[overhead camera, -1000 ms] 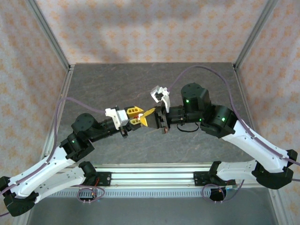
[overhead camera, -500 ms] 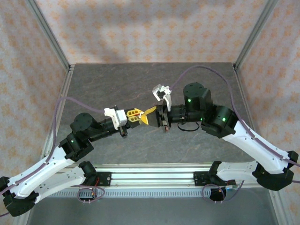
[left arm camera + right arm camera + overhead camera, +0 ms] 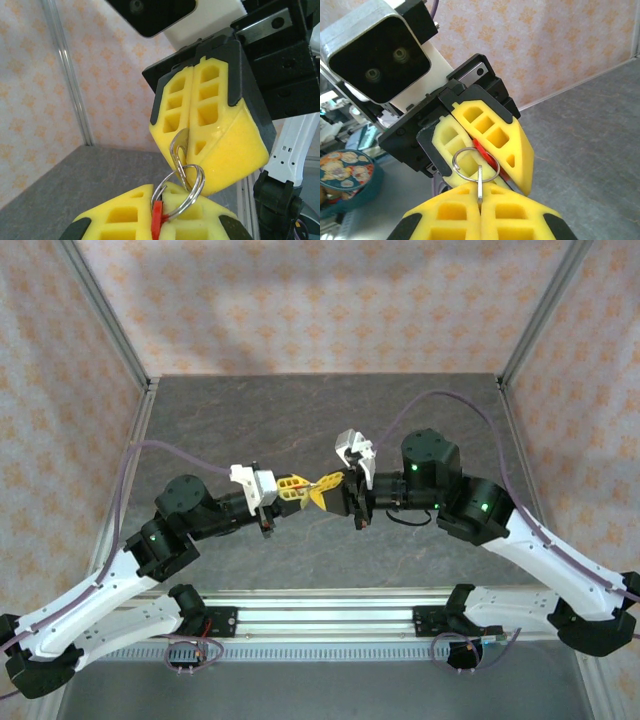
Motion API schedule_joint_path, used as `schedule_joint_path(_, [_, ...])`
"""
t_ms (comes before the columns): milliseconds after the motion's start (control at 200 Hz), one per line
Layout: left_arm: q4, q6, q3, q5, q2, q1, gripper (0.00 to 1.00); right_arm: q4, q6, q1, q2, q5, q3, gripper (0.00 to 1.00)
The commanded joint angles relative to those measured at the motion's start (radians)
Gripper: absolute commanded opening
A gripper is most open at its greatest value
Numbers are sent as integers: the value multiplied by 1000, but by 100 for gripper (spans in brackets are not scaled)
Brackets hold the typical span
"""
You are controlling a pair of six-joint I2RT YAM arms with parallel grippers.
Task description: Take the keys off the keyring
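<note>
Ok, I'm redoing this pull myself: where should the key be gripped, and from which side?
Pinch the key across its flat faces, at the end away from the keyring, coming in opposite the left end effector clamping the red tag. It is a thin strip pointing away from there.

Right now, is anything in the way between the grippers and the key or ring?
Nothing visible. The right gripper is shut on the key, the left gripper on the red tab. Only the ring itself, threaded through the key's head, links them.
</note>
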Motion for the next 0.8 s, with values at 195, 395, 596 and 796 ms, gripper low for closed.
schedule_joint_path(195, [-57, -45, 77, -13, -7, 1, 0, -5, -282, 100, -54, 141, -20, 0])
schedule_joint_path(395, [-96, -56, 100, -12, 4, 1, 0, -65, -399, 160, -37, 176, 6, 0])
schedule_joint_path(596, [-131, -66, 120, -20, 13, 2, 0, -115, -480, 203, -32, 197, 14, 0])
schedule_joint_path(796, [-156, -69, 141, -14, 28, 2, 0, -204, -575, 272, 2, 262, 50, 0])
